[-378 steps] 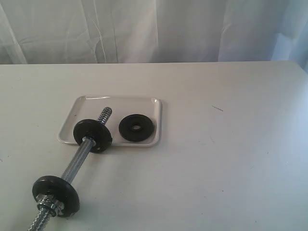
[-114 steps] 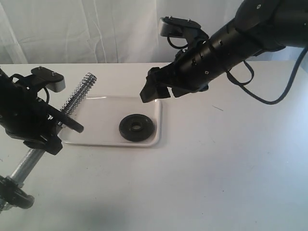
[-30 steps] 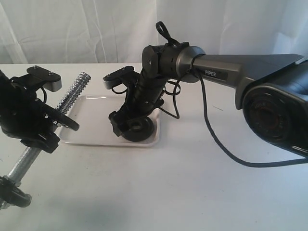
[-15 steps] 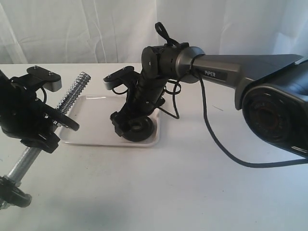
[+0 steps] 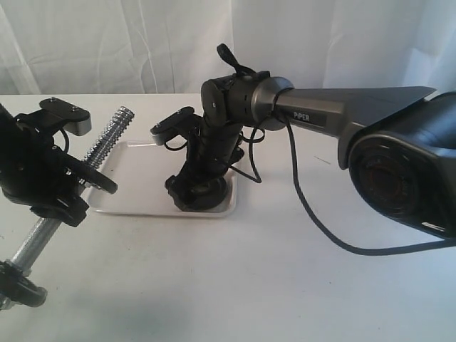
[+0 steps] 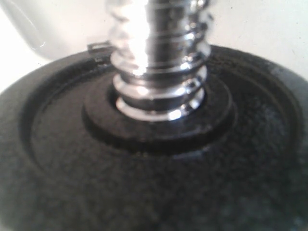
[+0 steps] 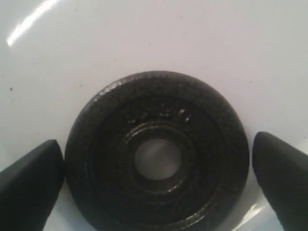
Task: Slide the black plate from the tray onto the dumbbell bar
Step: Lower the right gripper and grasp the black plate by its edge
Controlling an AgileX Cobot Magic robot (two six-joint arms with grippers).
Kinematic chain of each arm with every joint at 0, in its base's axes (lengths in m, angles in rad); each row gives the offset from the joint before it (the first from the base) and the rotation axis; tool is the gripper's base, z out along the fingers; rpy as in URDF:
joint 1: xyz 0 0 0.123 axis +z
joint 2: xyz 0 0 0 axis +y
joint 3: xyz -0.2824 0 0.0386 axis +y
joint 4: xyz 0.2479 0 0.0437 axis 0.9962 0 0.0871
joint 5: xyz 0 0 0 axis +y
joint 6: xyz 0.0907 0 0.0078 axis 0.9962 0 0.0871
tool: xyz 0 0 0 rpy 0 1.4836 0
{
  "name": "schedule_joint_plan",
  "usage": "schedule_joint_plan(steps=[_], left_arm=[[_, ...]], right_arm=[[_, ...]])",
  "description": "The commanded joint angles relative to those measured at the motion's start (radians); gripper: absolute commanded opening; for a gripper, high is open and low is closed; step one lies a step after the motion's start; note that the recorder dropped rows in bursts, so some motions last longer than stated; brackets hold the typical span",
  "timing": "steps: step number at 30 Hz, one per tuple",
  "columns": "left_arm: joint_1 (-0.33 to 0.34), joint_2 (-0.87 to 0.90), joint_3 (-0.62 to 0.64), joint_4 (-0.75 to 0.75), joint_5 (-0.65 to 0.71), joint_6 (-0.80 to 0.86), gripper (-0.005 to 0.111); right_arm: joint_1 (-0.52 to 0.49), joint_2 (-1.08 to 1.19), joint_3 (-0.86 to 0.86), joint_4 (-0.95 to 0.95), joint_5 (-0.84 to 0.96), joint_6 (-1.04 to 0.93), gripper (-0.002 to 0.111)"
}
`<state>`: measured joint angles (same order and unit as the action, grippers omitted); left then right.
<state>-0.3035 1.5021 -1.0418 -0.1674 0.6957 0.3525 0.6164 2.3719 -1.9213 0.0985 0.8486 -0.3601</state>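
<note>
The black plate [image 7: 156,154] lies flat in the white tray [image 5: 132,203], near its right end. My right gripper [image 5: 197,194] is down on it and open. Its fingers [image 7: 30,185] stand on either side of the plate's rim, and a narrow gap shows on one side. My left gripper [image 5: 65,191] is shut on the dumbbell bar [image 5: 114,135] and holds it tilted, with the threaded end up over the tray's left end. In the left wrist view a second black disc [image 6: 144,183] sits on the bar's thread [image 6: 159,62] and hides my fingers.
A third black disc [image 5: 20,291] sits at the bar's low end by the table's front left edge. The right arm [image 5: 320,110] reaches in from the right, trailing a black cable [image 5: 313,214] over the white table. A white curtain hangs behind.
The right gripper has sunk lower and shifted far to the left, now astride the black plate. The left arm has moved too and lifted the bar's threaded end.
</note>
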Motion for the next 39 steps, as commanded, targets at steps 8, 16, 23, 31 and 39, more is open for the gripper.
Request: schedule_joint_plan(steps=[8, 16, 23, 31, 39], left_arm=[[0.001, -0.059, -0.027, -0.044, 0.004, -0.013, 0.0], [0.001, -0.059, -0.027, -0.044, 0.004, -0.013, 0.0], [0.001, -0.059, -0.027, -0.044, 0.004, -0.013, 0.0], [0.001, -0.059, -0.027, -0.044, 0.004, -0.013, 0.0], [0.001, -0.059, -0.027, -0.044, 0.004, -0.013, 0.0]], right_arm=[[0.004, 0.006, -0.002, -0.047, 0.036, 0.073, 0.105], [0.011, 0.043, -0.002, -0.053, 0.055, 0.078, 0.08], [0.016, 0.051, -0.002, -0.051, 0.076, 0.078, 0.038], [0.016, 0.049, -0.002, -0.051, 0.158, 0.159, 0.0], [0.001, -0.048, -0.002, -0.021, 0.212, 0.159, 0.0]])
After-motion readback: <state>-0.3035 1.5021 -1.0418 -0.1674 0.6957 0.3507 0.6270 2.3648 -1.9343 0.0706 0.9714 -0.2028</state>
